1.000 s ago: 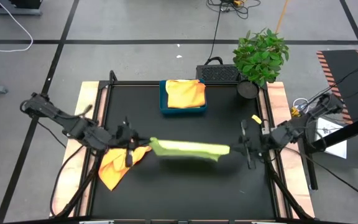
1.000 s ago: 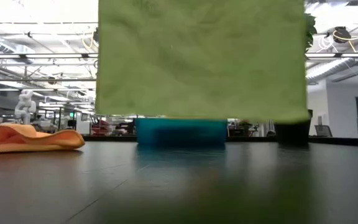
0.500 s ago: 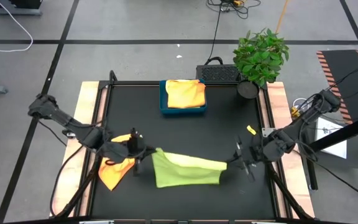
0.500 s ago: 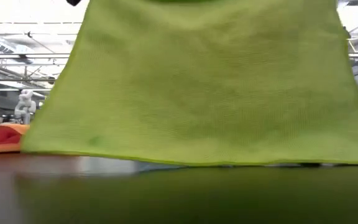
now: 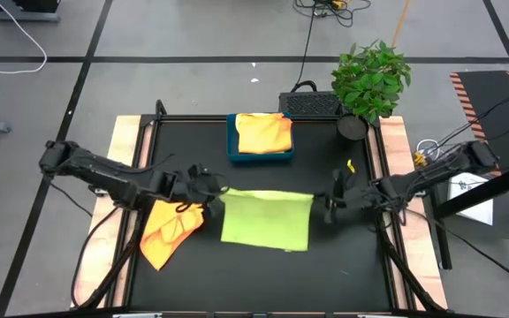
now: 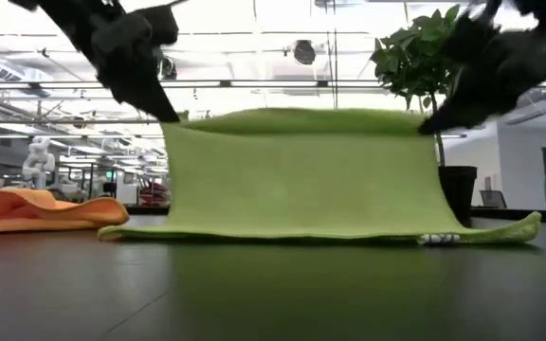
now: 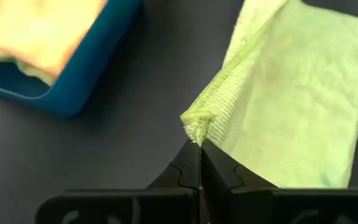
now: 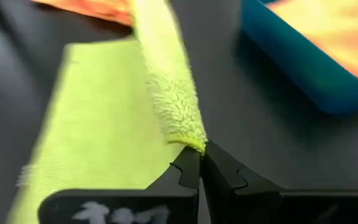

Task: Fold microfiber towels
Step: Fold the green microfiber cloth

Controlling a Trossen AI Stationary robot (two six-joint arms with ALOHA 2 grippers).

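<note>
- Left gripper (image 5: pixel 215 188) pinched shut on a far corner of the lime green towel (image 5: pixel 266 218); right gripper (image 5: pixel 323 205) clamps the opposite far corner.
- Towel spans between them, rest draped on the table (image 5: pixel 263 274) below.
- Likely light, limp, slightly grippy pile; sags unless tensioned.
- Best held at hemmed corners.

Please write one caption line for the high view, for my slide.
Both hands, left hand and right hand, pinch the lime green towel by its far corners over the black table.
</note>
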